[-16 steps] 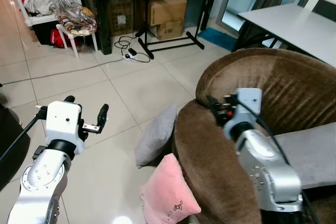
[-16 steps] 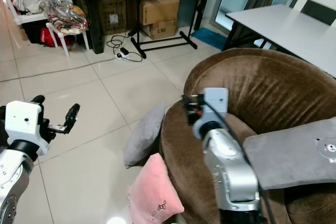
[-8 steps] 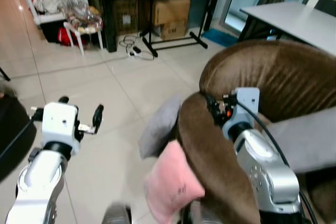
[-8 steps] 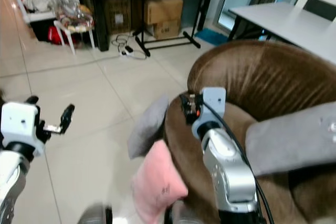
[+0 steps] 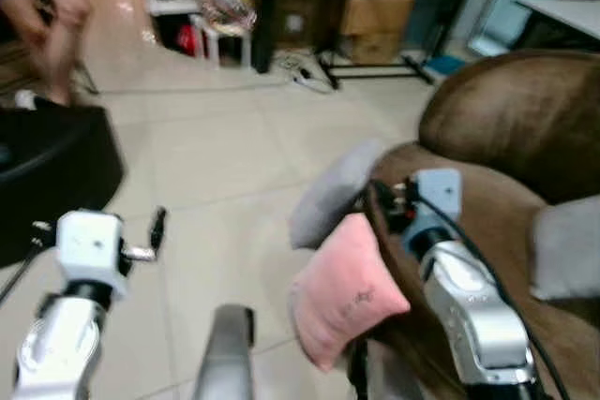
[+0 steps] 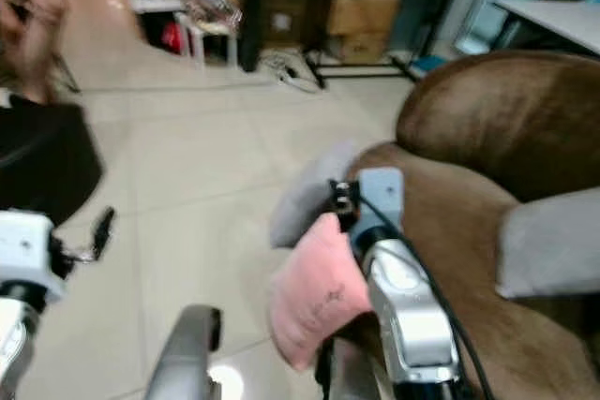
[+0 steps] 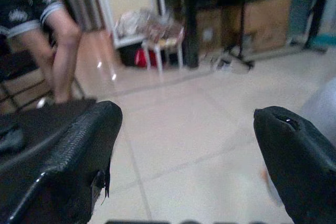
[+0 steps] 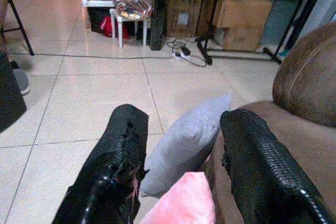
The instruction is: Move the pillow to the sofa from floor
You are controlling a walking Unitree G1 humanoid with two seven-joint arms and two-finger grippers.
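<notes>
Brown plush sofa [image 5: 506, 128] stands at the right, with two pillows propped on the tiled floor [image 5: 225, 166] against its rounded arm: one pink pillow [image 5: 345, 299] nearer the robot, one grey pillow [image 8: 186, 142] behind it. Both lean on edge, resting on the upholstery. A third grey cushion [image 5: 565, 248] already lies on the seat. The right claw [image 8: 181, 174] is raised before the pair, fingers spread wide and holding nothing, apparently lined up on them. The left claw [image 7: 184, 145] is held out over bare floor, likewise wide and holding nothing. One person's legs [image 7: 58, 40] stand beyond. Judged: no pillow lifted yet.
</notes>
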